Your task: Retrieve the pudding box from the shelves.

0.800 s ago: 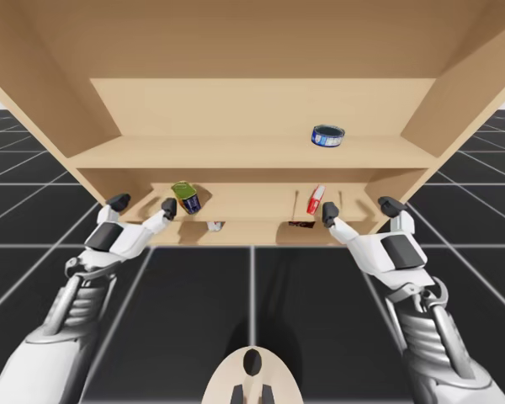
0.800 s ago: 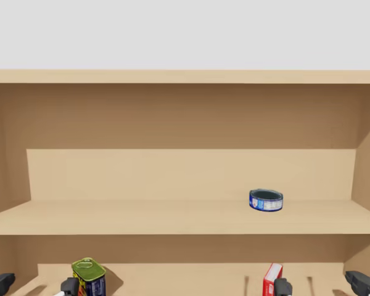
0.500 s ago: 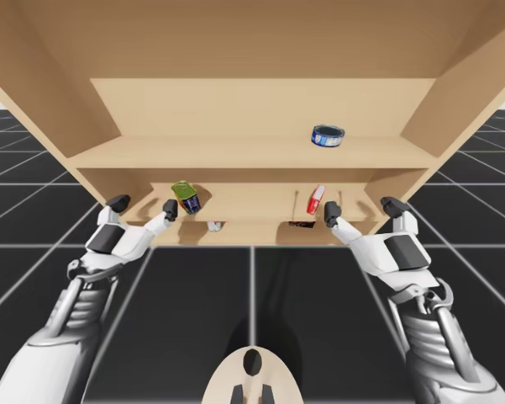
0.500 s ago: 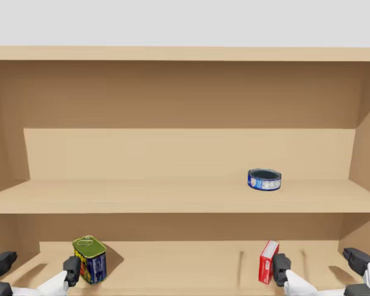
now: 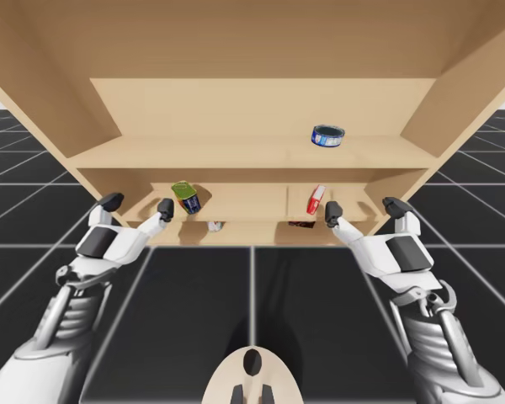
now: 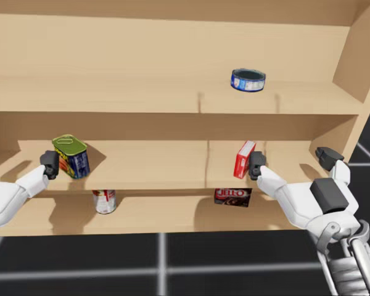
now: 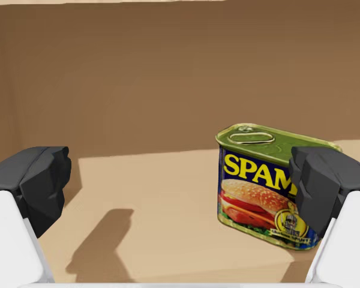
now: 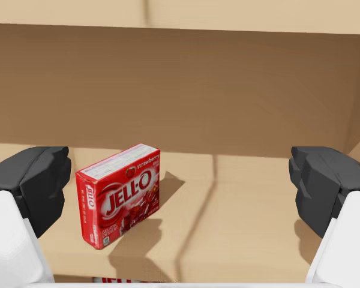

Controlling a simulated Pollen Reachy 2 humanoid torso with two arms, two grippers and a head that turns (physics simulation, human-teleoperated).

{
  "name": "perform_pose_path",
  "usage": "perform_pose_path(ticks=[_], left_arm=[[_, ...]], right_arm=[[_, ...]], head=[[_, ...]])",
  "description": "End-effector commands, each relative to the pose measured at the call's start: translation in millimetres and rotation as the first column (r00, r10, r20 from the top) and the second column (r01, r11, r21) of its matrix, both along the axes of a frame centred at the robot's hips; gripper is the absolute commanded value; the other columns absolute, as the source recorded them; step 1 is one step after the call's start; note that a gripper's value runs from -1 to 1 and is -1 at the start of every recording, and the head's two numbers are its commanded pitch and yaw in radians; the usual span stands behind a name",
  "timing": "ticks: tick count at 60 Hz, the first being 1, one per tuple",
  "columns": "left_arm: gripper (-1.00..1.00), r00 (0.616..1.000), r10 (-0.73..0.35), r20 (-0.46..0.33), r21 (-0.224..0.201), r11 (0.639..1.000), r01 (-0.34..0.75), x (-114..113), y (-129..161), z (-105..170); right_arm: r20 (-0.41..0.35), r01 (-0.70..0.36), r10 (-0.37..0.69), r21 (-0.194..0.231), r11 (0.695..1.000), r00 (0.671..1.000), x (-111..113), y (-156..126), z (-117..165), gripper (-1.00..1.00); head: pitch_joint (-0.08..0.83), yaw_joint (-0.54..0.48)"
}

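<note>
While my right gripper [image 6: 290, 159] is hanging with its fingers wide apart at the middle level of the shelves [image 6: 142, 98], the red box [image 6: 244, 159] is standing upright between them. It is sitting just beside one finger and is not being gripped. The dark brown pudding box [image 6: 232, 197] is lying one shelf down, directly under the red box. My left gripper [image 5: 137, 205] is gaping too, well to the red box's left on the same shelf, one finger beside a green can [image 6: 71, 156]. A blue tin [image 6: 248, 81] is sitting one shelf above the red box.
</note>
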State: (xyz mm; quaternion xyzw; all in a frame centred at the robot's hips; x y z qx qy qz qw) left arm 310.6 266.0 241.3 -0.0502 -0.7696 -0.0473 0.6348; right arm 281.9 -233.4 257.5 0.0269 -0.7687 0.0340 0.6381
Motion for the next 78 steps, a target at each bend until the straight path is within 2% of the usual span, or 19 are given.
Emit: perform_pose_path(ticks=[1, 10, 17, 20, 24, 29, 35, 38, 47, 51, 57, 65, 74, 78], left_arm=[[-1.00, 1.000, -0.006, 0.018, 0.004, 1.000, 0.006, -4.3, -1.0, 3.1], [-1.00, 0.999, -0.015, 0.037, 0.017, 1.000, 0.014, -11.3, -7.0, 6.6], [-1.00, 0.999, -0.018, 0.044, 0.016, 1.000, 0.017, -13.5, -8.9, 7.7], [-1.00, 0.999, -0.018, 0.046, 0.013, 1.000, 0.018, -13.8, -8.3, 7.9], [-1.00, 0.999, -0.016, 0.046, 0.011, 1.000, 0.015, -14.0, -8.1, 8.0], [-1.00, 0.999, -0.014, 0.044, 0.010, 1.000, 0.013, -14.1, -8.5, 7.5], [-1.00, 0.999, -0.013, 0.042, 0.010, 1.000, 0.012, -13.9, -8.4, 6.9], [-1.00, 0.999, -0.013, 0.040, 0.011, 1.000, 0.012, -13.6, -8.5, 6.5], [-1.00, 0.999, -0.014, 0.037, 0.012, 1.000, 0.013, -13.1, -8.7, 5.9], [-1.00, 0.999, -0.015, 0.038, 0.012, 1.000, 0.014, -13.0, -8.5, 5.8], [-1.00, 0.999, -0.016, 0.041, 0.012, 1.000, 0.016, -13.1, -7.7, 6.2], [-1.00, 0.999, -0.017, 0.042, 0.017, 1.000, 0.016, -12.7, -8.4, 5.5], [-1.00, 0.999, -0.011, 0.046, 0.028, 1.000, 0.010, -12.6, -8.4, 5.3], [-1.00, 0.999, -0.010, 0.046, 0.026, 1.000, 0.008, -12.9, -8.0, 5.6]], right_arm=[[0.000, 0.002, -0.002, 0.001, 1.000, 1.000, -0.9, 2.5, -0.3, -1.00], [0.004, 0.004, -0.004, -0.002, 1.000, 1.000, -1.8, 4.3, 0.2, -1.00], [0.000, 0.022, -0.022, -0.010, 1.000, 1.000, -4.2, 6.8, 0.7, -1.00], [-0.012, 0.000, 0.000, 0.018, 1.000, 1.000, -9.2, 7.8, 2.9, -1.00], [-0.033, -0.029, 0.029, 0.018, 0.999, 0.999, -17.1, 10.4, 5.4, -1.00], [-0.054, 0.002, -0.001, 0.019, 1.000, 0.999, -29.0, 18.5, 3.2, -1.00], [-0.116, -0.024, 0.032, 0.062, 0.998, 0.993, -45.4, 29.4, -12.6, -1.00], [-0.147, -0.027, 0.044, 0.113, 0.993, 0.988, -53.8, 35.5, -24.0, -1.00], [-0.172, -0.018, 0.041, 0.132, 0.991, 0.984, -63.3, 44.2, -46.6, -1.00], [-0.167, -0.015, 0.035, 0.120, 0.993, 0.985, -59.6, 48.9, -60.8, -1.00], [-0.198, 0.006, 0.022, 0.136, 0.991, 0.980, -47.4, 55.3, -81.7, -1.00], [-0.220, 0.032, 0.003, 0.156, 0.987, 0.976, -27.2, 65.9, -91.4, -1.00], [-0.251, 0.047, -0.020, 0.100, 0.994, 0.968, 0.5, 77.8, -104.3, -1.00], [-0.274, 0.050, -0.022, 0.097, 0.994, 0.961, 10.6, 83.0, -110.7, -1.00]], head=[[0.464, -0.12], [0.532, -0.21], [0.562, -0.24], [0.570, -0.25], [0.576, -0.24], [0.579, -0.24], [0.578, -0.24], [0.580, -0.24], [0.585, -0.24], [0.584, -0.24], [0.582, -0.23], [0.582, -0.23], [0.578, -0.22], [0.578, -0.22]])
